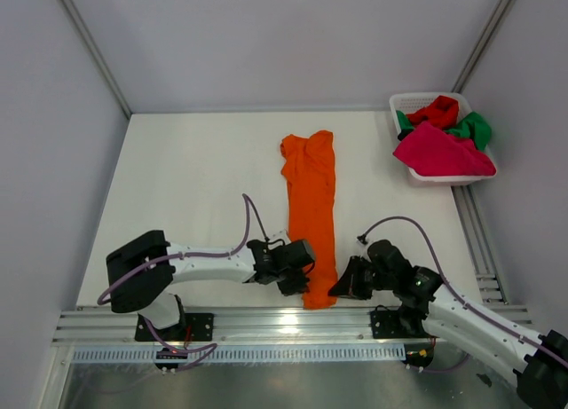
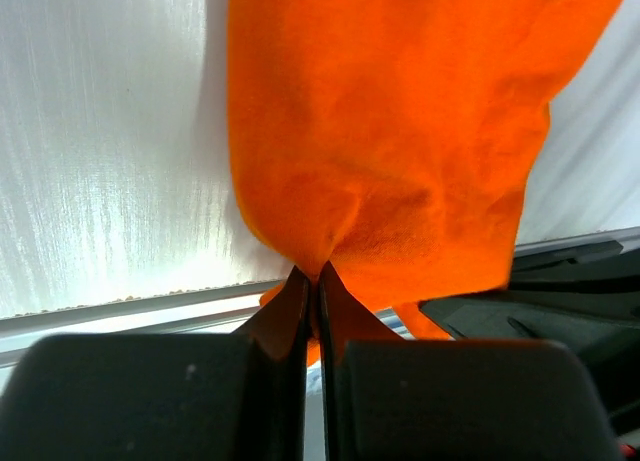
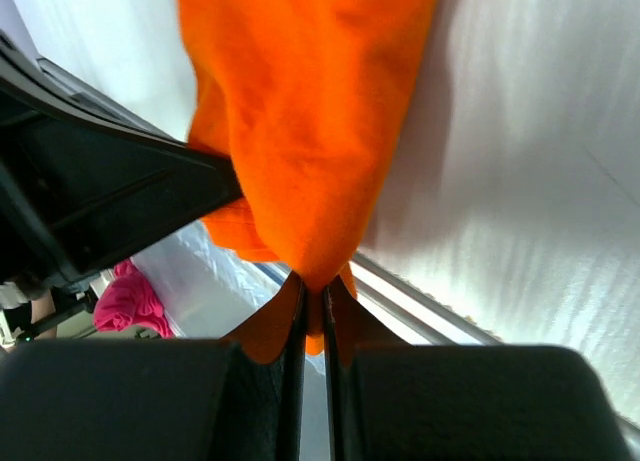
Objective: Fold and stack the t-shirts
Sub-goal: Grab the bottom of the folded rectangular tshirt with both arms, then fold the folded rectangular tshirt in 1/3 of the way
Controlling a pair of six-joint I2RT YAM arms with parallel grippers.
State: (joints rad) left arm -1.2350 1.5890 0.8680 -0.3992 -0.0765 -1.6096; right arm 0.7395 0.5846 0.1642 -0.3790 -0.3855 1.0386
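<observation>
The matte white worktop (image 1: 195,187) fills the middle of the top view, a flat rectangle walled in by pale panels. A ribbed metal rail (image 1: 266,325) runs along its lower edge.

Two white-and-black arms reach in from the bottom of the frame. The left arm (image 1: 204,265) comes from the lower left and the right arm (image 1: 470,316) from the lower right, each trailing a thin looped cable.

The orange t-shirt (image 1: 311,205) lies at the centre of the worktop as a long narrow strip running from upper centre down towards the rail. It is soft and faintly creased, with a rumpled, wider end at the top.

A white plastic lattice basket (image 1: 411,98) sits in the upper right corner. A magenta-pink t-shirt (image 1: 439,152) is heaped over its lower rim. A red t-shirt (image 1: 437,112) is crumpled at the top, and a green t-shirt (image 1: 475,127) is bunched at the right edge.

The left pincer (image 1: 302,283) is at the strip's lower left corner. In the left wrist view its black fingers (image 2: 290,311) are pressed together on a gathered fold of the fuzzy orange cloth, which fans out above them.

The right pincer (image 1: 342,289) is at the lower right corner. In the right wrist view its fingers (image 3: 285,321) are likewise clamped narrow on a puckered tuck of the same orange hem.
</observation>
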